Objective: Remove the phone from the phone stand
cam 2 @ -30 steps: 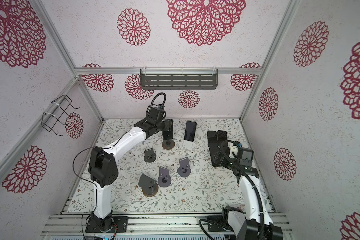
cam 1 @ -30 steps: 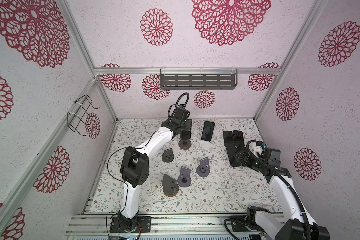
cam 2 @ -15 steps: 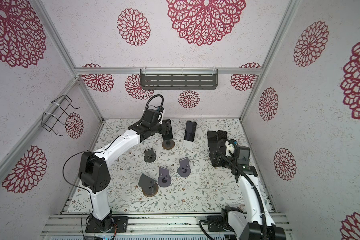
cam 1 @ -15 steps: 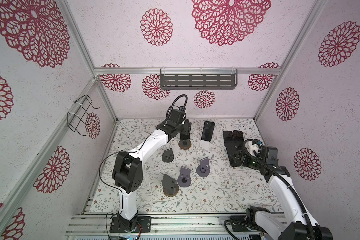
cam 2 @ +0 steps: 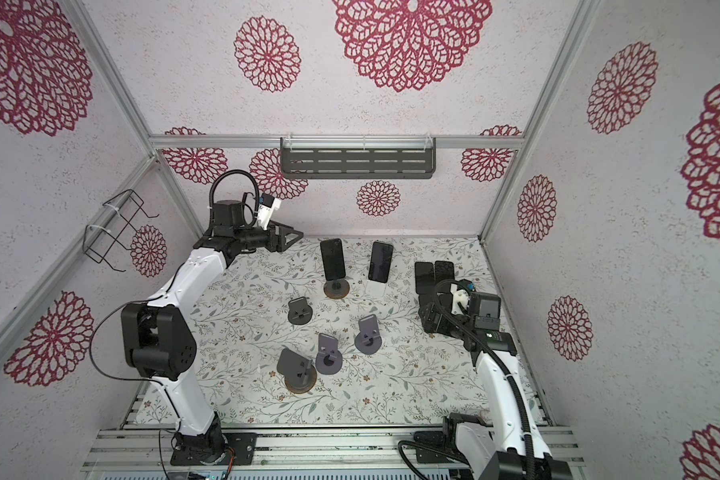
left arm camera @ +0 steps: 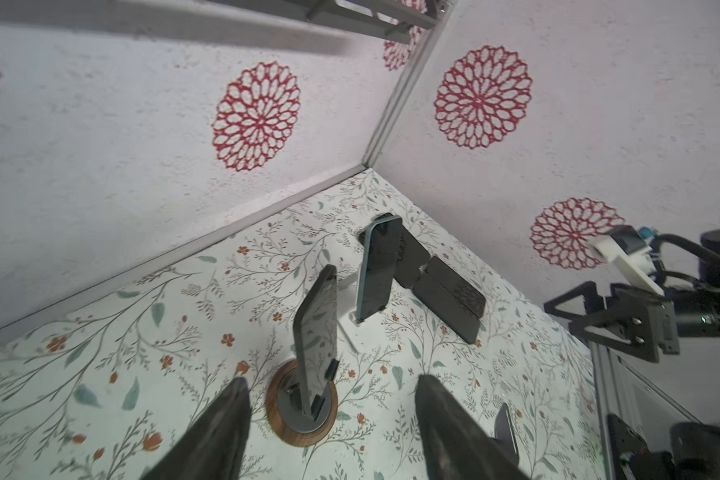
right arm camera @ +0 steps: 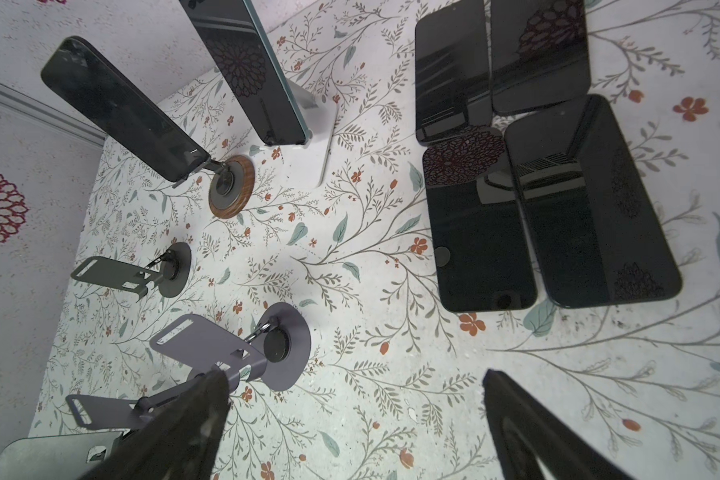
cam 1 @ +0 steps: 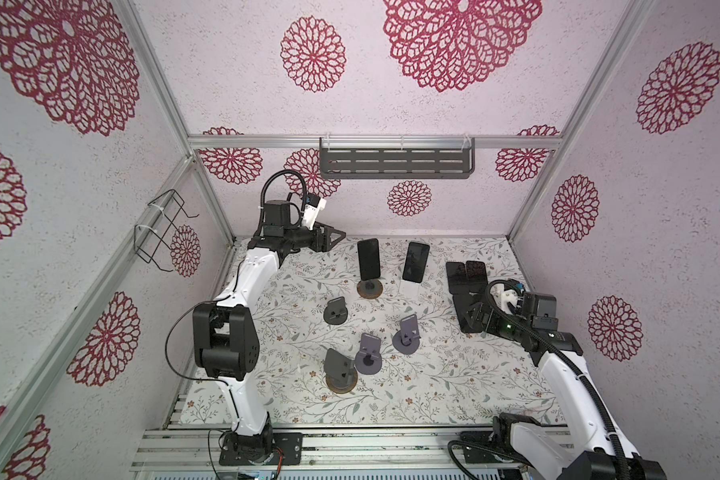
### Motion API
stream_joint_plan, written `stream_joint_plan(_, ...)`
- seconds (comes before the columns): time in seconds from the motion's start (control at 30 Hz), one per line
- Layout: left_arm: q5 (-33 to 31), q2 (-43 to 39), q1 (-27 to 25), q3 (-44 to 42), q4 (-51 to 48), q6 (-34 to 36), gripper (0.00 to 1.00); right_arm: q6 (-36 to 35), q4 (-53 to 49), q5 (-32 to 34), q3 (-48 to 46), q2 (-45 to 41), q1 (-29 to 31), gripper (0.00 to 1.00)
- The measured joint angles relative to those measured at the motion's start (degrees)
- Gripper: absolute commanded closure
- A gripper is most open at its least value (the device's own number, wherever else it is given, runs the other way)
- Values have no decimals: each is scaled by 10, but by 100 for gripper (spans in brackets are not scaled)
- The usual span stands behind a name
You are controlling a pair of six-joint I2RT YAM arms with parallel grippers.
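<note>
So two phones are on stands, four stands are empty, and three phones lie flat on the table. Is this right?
No: four flat phones lie on the table, not three; the right wrist view shows all four. The two phones on stands and the four empty stands are right.

You have no label, brand or number here that can be read. The nearest thing to writing is a faint scribble on a dark flat phone [left arm camera: 408,257], well ahead of the left gripper [left arm camera: 332,379], too blurred to make out.
</note>
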Motion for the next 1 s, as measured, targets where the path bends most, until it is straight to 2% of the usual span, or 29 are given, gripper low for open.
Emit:
stream_joint_plan(0.2,38,82,-7,51,0,14,42,0,-12,4,7,-5,2,2)
stream_joint_plan(0.3,40,112,-12,66,0,15,41,0,-12,5,7,-6,2,2)
stream_joint_plan(0.63,5,129,-47,71,1,19,39,-1,-13,13,7,-5,3,2)
stream_joint_plan(0.87,-6,167,-59,109,5,17,45,-4,-16,17,7,-6,3,2)
stream_joint_plan(1.0,-14,175,-58,109,5,16,41,-6,-18,19,7,-8,3,2)
